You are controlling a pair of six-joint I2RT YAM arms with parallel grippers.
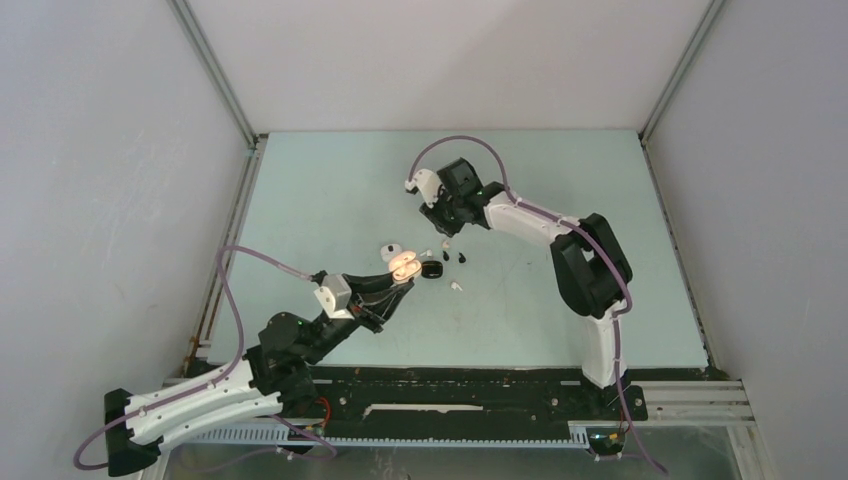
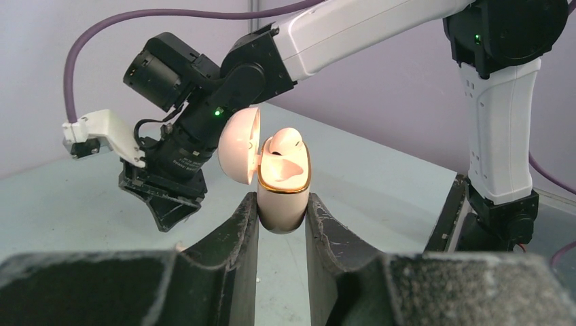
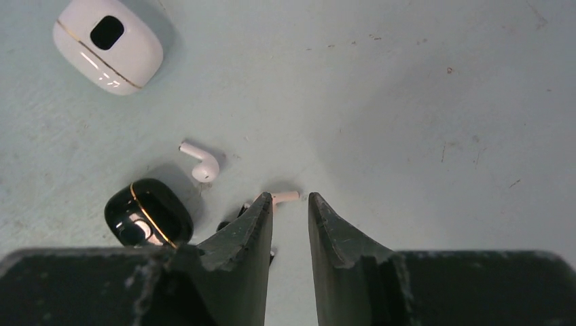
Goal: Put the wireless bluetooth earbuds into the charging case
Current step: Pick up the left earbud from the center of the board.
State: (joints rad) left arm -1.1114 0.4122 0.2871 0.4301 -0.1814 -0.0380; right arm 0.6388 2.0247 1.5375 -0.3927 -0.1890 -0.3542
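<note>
Clamping open case (image 2: 285, 178) upright in left gripper (image 2: 282, 204), white earbud (image 2: 284, 140) seated inside. Hovering right gripper (image 3: 291, 200), narrowly parted, empty, beside loose earbud (image 3: 284, 197), table (image 3: 441, 81) middle.

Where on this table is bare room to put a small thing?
Bare: the table's far side behind the right gripper, and the near strip at its front edge. Crowded: the middle, where the left gripper holds the open case beside the white case, black case and earbuds.
</note>
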